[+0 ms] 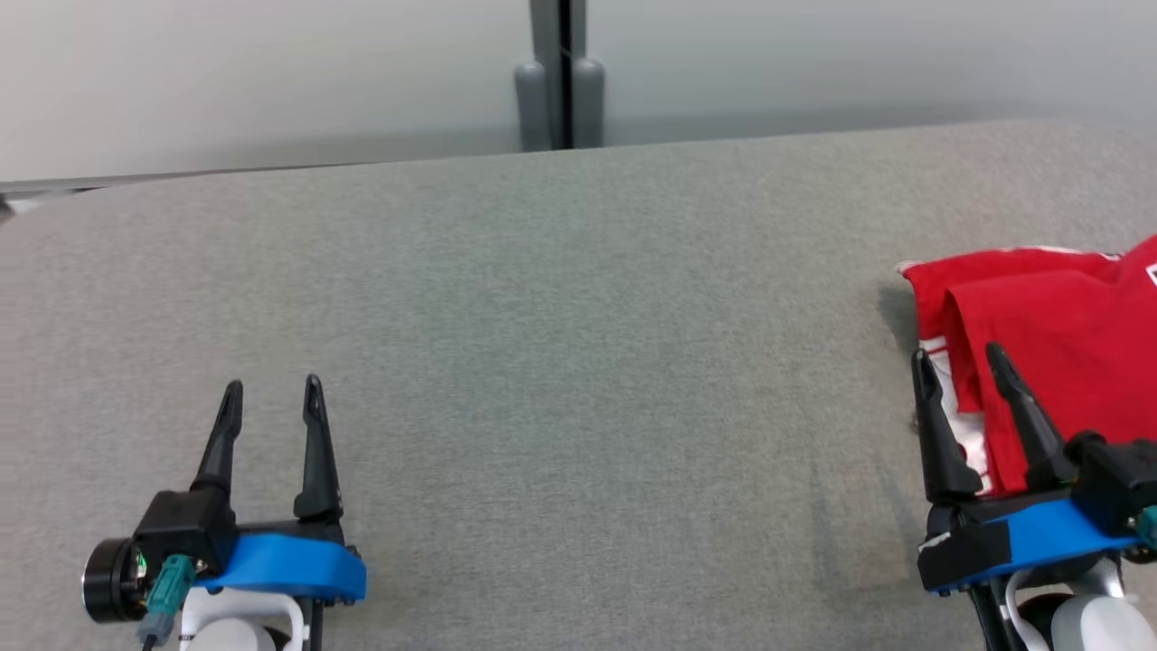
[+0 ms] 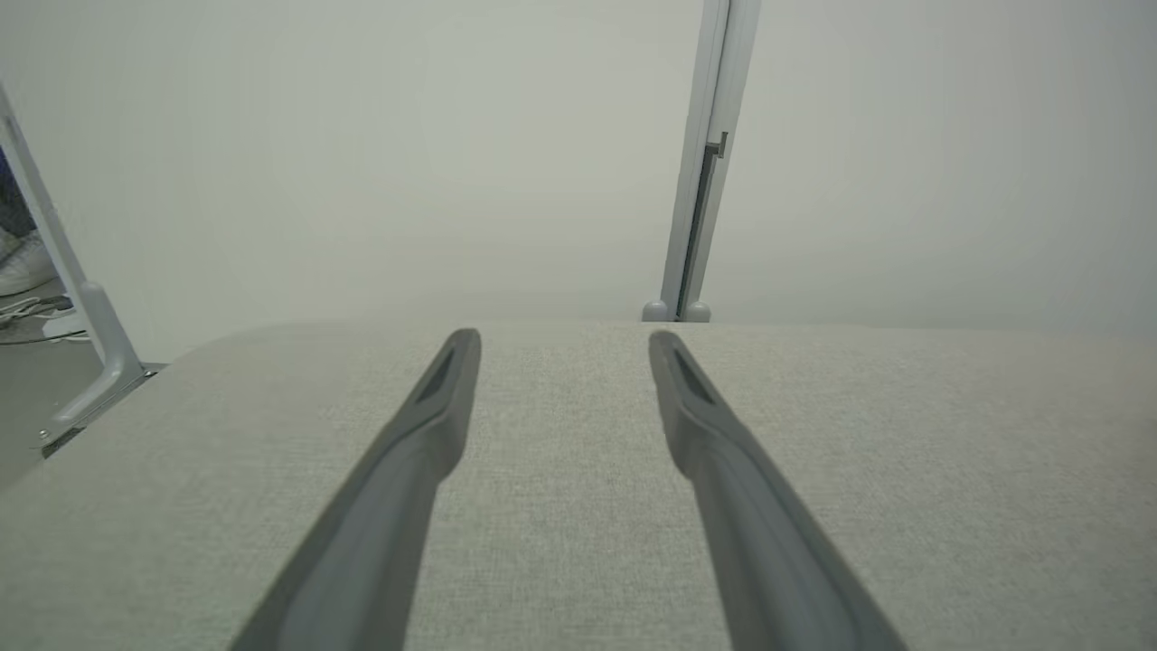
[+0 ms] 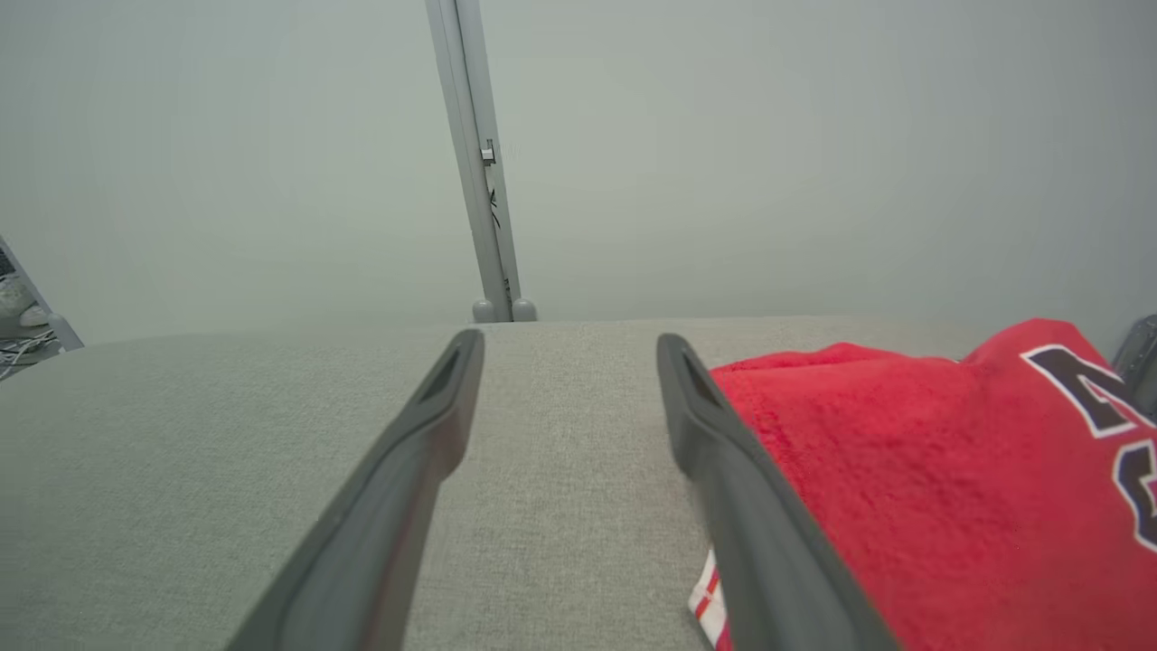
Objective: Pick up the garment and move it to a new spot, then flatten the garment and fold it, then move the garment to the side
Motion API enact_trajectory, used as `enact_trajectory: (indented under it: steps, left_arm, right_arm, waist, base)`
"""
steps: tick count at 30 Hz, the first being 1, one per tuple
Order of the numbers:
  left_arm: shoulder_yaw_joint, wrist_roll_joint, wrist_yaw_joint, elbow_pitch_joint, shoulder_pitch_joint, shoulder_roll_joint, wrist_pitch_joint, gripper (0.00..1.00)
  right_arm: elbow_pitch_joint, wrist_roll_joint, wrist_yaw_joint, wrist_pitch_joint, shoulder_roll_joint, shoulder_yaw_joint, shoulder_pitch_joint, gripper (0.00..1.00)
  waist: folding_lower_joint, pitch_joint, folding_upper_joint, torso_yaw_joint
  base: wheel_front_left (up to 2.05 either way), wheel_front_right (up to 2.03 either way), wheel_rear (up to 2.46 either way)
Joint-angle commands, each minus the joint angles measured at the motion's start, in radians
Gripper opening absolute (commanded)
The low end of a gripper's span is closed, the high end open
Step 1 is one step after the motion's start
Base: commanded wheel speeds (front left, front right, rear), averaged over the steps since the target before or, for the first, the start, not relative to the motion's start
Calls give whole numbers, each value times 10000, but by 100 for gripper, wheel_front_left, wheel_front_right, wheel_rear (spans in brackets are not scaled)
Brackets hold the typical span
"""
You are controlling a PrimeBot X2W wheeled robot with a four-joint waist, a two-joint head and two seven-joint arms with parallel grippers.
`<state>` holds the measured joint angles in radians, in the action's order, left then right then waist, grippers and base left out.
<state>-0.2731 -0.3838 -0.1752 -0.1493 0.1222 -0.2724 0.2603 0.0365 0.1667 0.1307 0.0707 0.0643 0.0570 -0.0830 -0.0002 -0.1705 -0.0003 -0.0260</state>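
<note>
Far right on the table [image 1: 578,362], the red garment [image 1: 1048,334] lies bunched, likely soft and floppy, best pinched at its near edge; right gripper [image 1: 957,353] and left gripper [image 1: 273,383] gape empty.

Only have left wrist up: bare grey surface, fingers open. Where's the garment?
Observer: Head view has the red garment at the far right of the grey fabric surface, next to the right gripper.
Operator: Is right holding it?
Observer: No. The right wrist view shows its fingers open with bare surface between them. The garment lies outside one finger.
Operator: Folded?
Observer: It looks folded over in layers, with dark lettering on top.
</note>
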Motion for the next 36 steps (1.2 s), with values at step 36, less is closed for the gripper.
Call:
enact_trajectory:
  steps: [36]
  left_arm:
    - [-258, -33, 396, -736, -980, -62, 54, 100]
  right_arm:
    - [424, -77, 1, -373, -131, 114, 1792, 100]
  waist:
    - [2, 1352, 3, 556]
  base:
    - [0, 0, 0]
